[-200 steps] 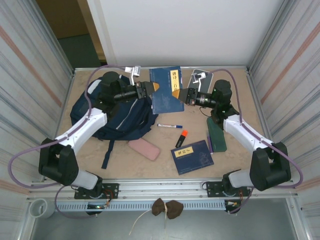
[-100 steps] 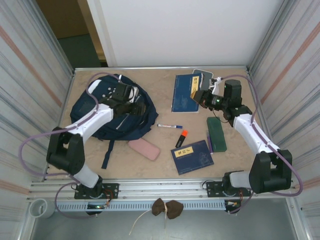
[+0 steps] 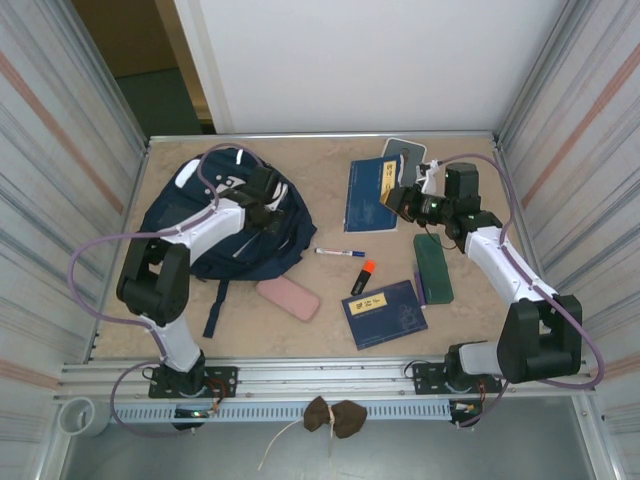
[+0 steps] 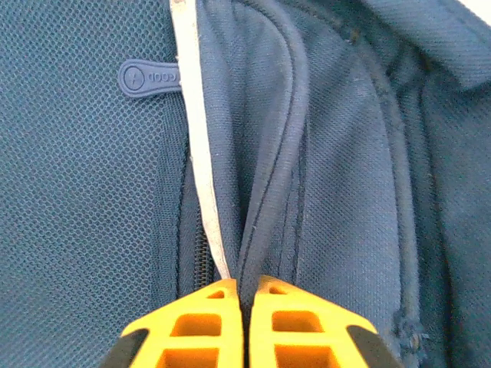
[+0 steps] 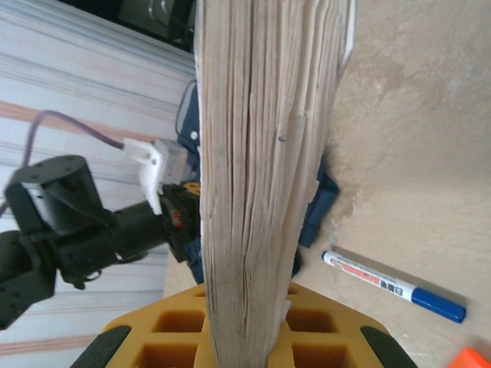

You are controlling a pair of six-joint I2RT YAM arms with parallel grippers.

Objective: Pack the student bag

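Moved left claw (image 4: 244, 287) off the book (image 3: 362, 200), now pinched shut on student bag (image 3: 200, 240) fabric. Right of the bag, gripping the book with right claw (image 3: 393, 196). Probably opening next.

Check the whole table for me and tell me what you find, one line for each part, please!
Surface: beige stone-look table, flat, things spread over it.
Job's things: student bag lying at the left; blue book at the back, gripped at its right edge.
Clutter: pen, orange highlighter, pink case, blue notebook, green case.
Grippers: left gripper shut on a fold of the student bag; right gripper shut on the blue book.
Cables: purple cables loop along both arms.
Surroundings: striped side walls, white back wall; brown cloth on the front rail.
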